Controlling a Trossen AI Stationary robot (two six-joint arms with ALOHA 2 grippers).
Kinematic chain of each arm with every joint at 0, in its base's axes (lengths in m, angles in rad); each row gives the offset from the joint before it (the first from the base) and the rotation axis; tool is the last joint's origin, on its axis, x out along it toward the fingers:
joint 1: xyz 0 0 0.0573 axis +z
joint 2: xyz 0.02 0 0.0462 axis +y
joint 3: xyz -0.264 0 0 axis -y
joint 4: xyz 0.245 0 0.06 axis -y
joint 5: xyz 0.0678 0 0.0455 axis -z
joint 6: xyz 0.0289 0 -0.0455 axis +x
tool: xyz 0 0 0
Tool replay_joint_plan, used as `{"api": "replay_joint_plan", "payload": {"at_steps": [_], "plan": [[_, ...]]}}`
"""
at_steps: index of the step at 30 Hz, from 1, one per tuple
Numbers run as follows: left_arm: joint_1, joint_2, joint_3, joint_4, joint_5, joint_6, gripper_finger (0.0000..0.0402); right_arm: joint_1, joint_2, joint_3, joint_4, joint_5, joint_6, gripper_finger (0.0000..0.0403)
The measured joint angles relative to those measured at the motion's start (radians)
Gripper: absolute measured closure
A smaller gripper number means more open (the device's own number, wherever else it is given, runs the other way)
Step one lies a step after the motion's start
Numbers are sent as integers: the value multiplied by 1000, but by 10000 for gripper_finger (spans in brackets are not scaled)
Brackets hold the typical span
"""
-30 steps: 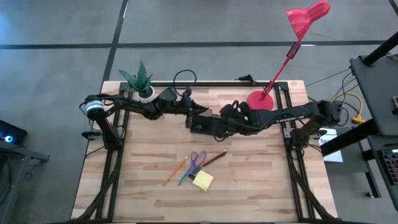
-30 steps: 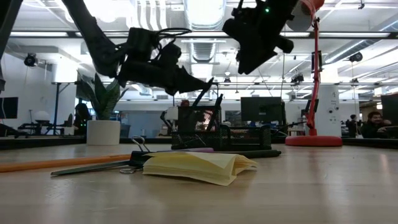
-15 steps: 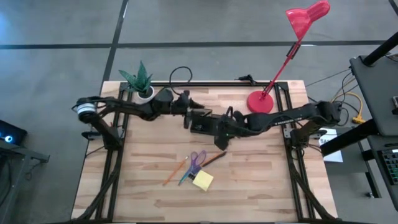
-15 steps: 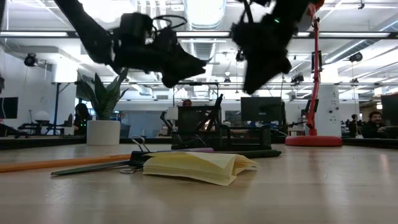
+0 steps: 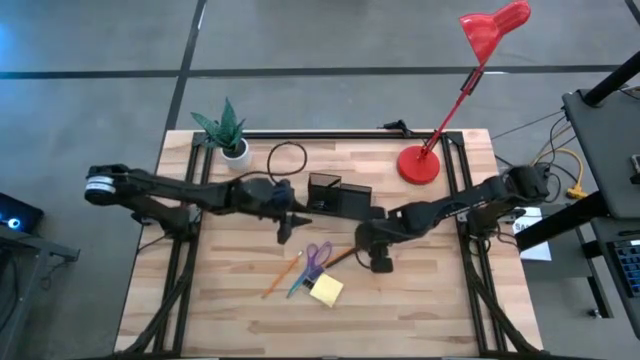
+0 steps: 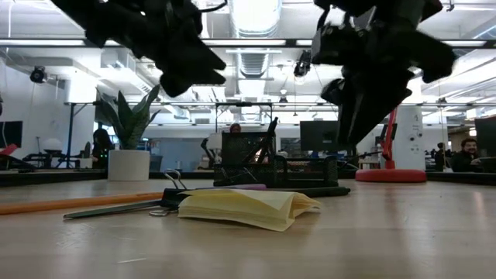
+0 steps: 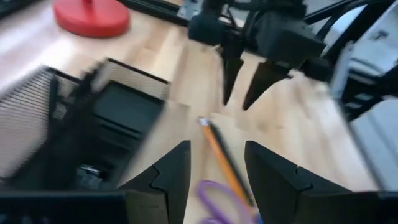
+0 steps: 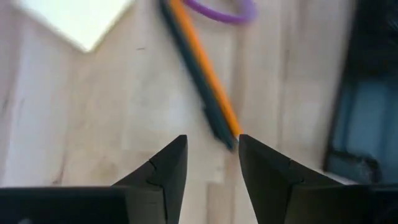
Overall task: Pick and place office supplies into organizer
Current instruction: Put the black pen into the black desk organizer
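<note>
Wood table: my right gripper point(image 5: 379, 263) hangs with jaws parted, empty, over the pencil point(image 8: 205, 71) tip; left gripper point(image 5: 284, 231) likewise, at ten o'clock from the scissors point(image 5: 316, 259). I should straddle the shaft squarely, then close.

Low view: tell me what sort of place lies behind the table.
Probably an open-plan lab or office workspace. Behind the organizer there are monitors on desks, exposed ducts and strip lights on the ceiling, and a person seated far off at the right edge.
</note>
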Motion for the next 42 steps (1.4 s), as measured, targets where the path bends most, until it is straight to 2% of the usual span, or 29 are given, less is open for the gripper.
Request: {"api": "replay_joint_plan", "payload": {"at_steps": [3,9,13,19,31,42], "plan": [[-53,0,-2,-4,-6,-101,266,19,0,-26,66,-4,-64,266],[-146,23,-2,5,-10,-301,265,21,5,-72,154,-3,-73,259],[-203,24,-2,11,-53,-371,265,19,56,-79,180,-11,-72,257],[-238,15,0,46,-88,-383,265,19,148,-58,193,-21,-10,257],[-238,16,0,52,-91,-322,265,14,160,-29,194,-21,-51,264],[-236,16,0,51,-139,-276,265,-39,174,-29,180,-36,-47,268]]}}
